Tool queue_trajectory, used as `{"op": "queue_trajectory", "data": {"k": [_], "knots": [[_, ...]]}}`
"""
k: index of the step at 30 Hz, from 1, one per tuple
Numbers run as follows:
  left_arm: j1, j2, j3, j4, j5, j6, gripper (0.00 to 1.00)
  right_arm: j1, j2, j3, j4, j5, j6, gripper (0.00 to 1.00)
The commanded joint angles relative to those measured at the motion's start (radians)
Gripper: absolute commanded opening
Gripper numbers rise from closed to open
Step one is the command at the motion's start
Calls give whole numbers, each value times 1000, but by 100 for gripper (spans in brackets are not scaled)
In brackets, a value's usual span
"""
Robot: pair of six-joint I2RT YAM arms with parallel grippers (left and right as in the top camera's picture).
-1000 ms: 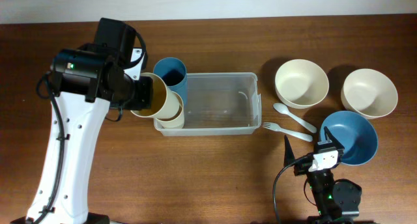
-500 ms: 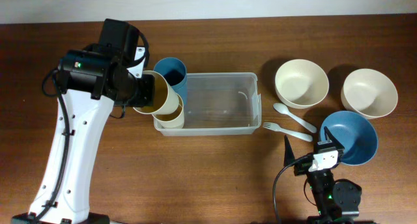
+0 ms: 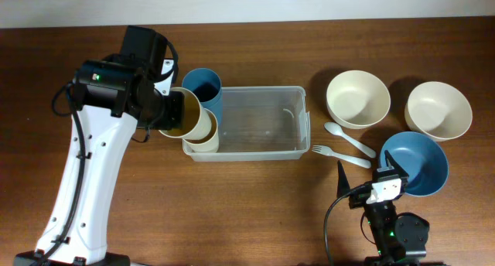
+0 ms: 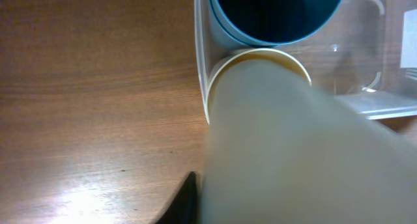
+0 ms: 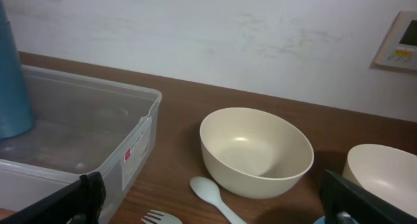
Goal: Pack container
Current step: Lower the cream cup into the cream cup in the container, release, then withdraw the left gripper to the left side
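Observation:
The clear plastic container lies at the table's middle; it also shows in the right wrist view. A blue cup stands in its far left corner, and a cream cup stands in its near left corner. My left gripper is shut on a second cream cup, held tilted over the container's left end, above the standing cream cup. The held cup fills the lower right of the left wrist view. My right gripper is open and empty near the front edge, right of the container.
Two cream bowls and a blue bowl sit to the right of the container. A pale spoon and fork lie between the container and the bowls.
My left arm has shifted slightly to the right with the cream cup, keeping it over the container's left end. The right arm has not moved.

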Motion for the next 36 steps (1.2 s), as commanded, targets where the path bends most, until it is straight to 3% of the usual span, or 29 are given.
{"op": "queue_trajectory", "data": {"k": [1,3,5,24,27,28,30,36], "knots": [[-4,-6,-5,11,-10,8,26,5,-10,-8,-3,10,0,99],[-4,-6,-5,19,-10,8,35,5,-10,-8,-3,10,0,99],[-4,-6,-5,24,-10,8,36,5,-10,-8,-3,10,0,99],[-3,-21,52,30,-26,8,38,5,-10,-8,-3,10,0,99],[-3,-47,118,17,-52,8,48,5,-10,-8,-3,10,0,99],[-3,-58,135,16,-74,8,56,5,-10,-8,-3,10,0,99],[-3,-97,154,29,-157,8,100,5,-10,-8,-3,10,0,99],[2,-122,154,32,-404,5,100,5,-10,-8,-3,10,0,99]]}}
